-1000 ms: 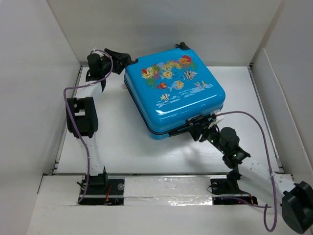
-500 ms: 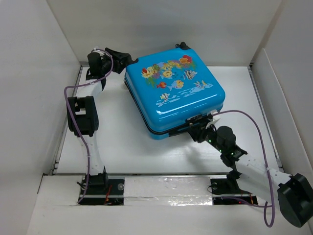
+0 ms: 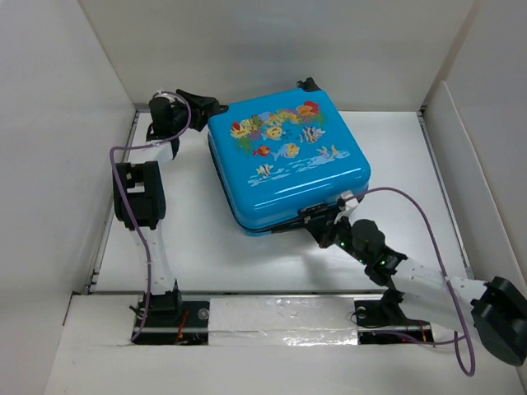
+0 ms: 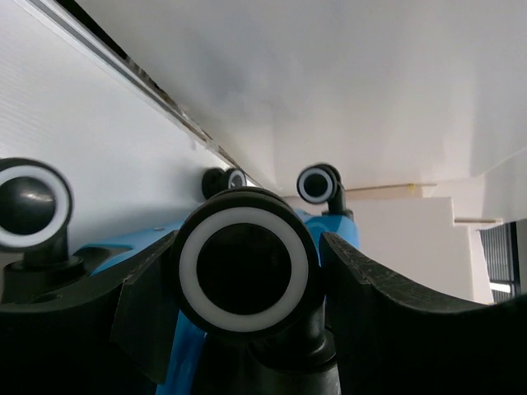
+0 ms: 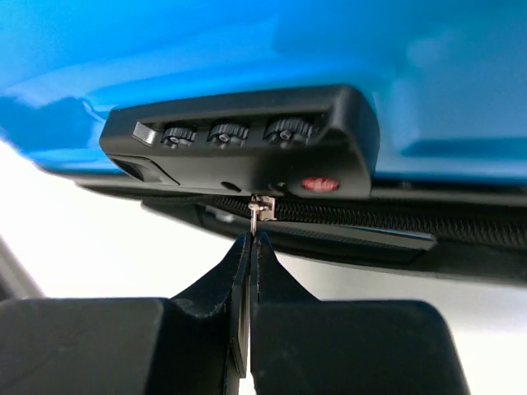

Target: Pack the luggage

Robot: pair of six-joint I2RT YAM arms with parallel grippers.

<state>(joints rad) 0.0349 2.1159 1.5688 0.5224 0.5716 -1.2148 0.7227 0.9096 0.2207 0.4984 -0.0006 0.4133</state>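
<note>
The zipper pull [image 5: 261, 209] is pinched between the right jaws, 1 wheel [image 4: 244, 269] clamped between the left jaws — should the luggage [image 3: 288, 160] swivel, the pull may be lost.

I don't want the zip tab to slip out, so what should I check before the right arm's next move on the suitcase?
1. Grip: right gripper shut on the zipper pull: ok.
2. Position: zipper pull directly below the combination lock: ok.
3. Pull seated in the lock: cannot tell.
4. Brace: left gripper has a finger on either side of a caster wheel: ok. Firm clamp: cannot tell.
5. Pose: luggage lying flat, decorated side up: ok.
</note>
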